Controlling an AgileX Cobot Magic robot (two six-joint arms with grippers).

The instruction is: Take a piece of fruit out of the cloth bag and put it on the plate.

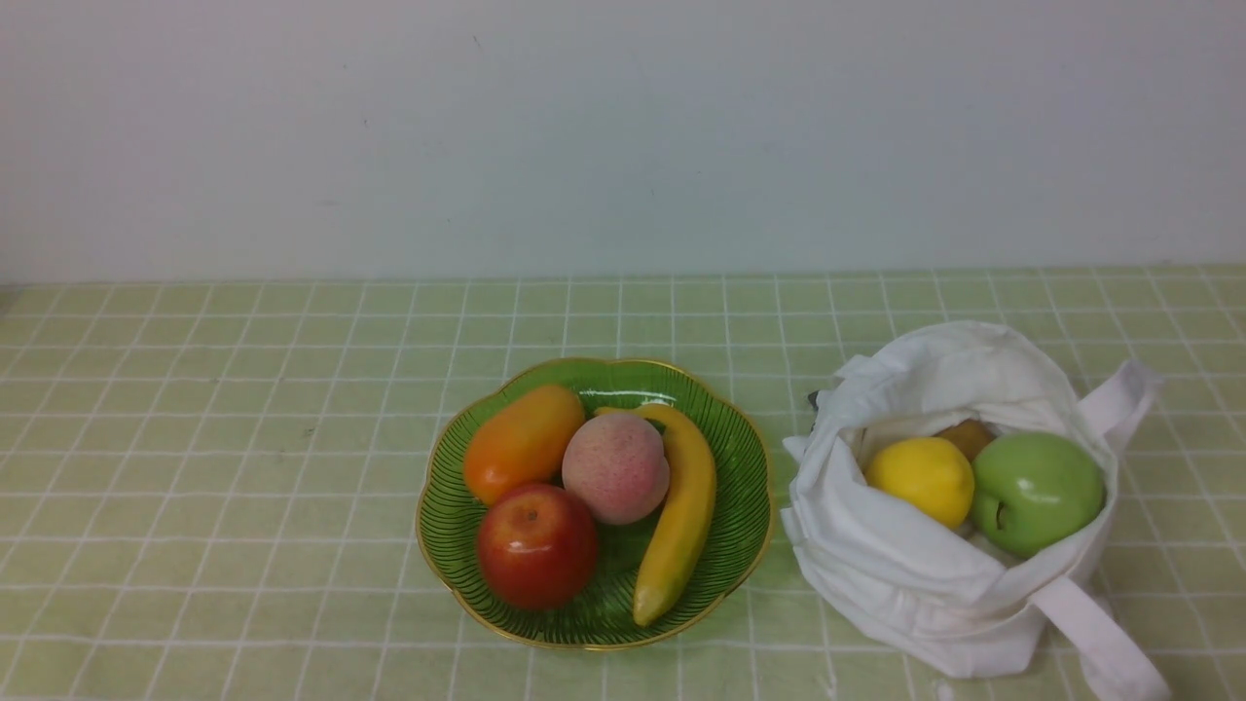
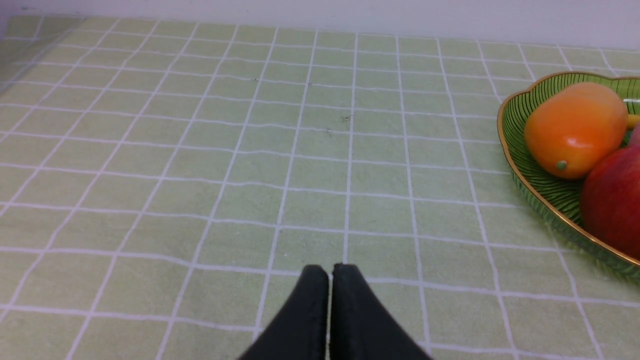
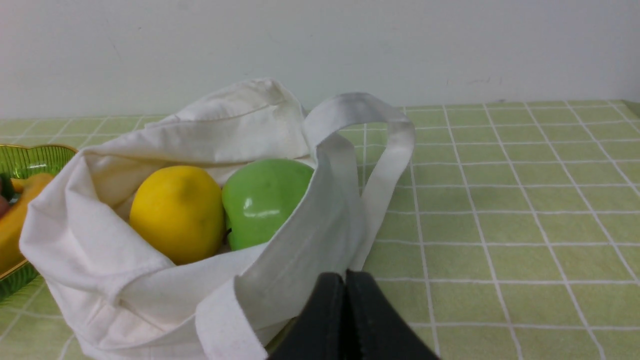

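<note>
I see the white cloth bag [image 1: 934,574] lying open on the right of the green checked table [image 1: 195,467], with a lemon [image 1: 921,479], a green apple [image 1: 1038,491] and a brown fruit [image 1: 969,437] inside; the green plate [image 1: 742,458] beside it holds a mango [image 1: 523,441], peach [image 1: 615,467], red apple [image 1: 536,545] and banana [image 1: 679,516]; my left gripper [image 2: 330,272] is clenched empty over bare cloth; my right gripper [image 3: 345,280] is clenched empty beside the bag's strap [image 3: 387,165].

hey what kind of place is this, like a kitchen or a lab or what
Probably a staged tabletop test setup rather than a real kitchen: a green checked tablecloth against a bare white wall, with only a plate of fruit and a cloth bag laid out.
</note>
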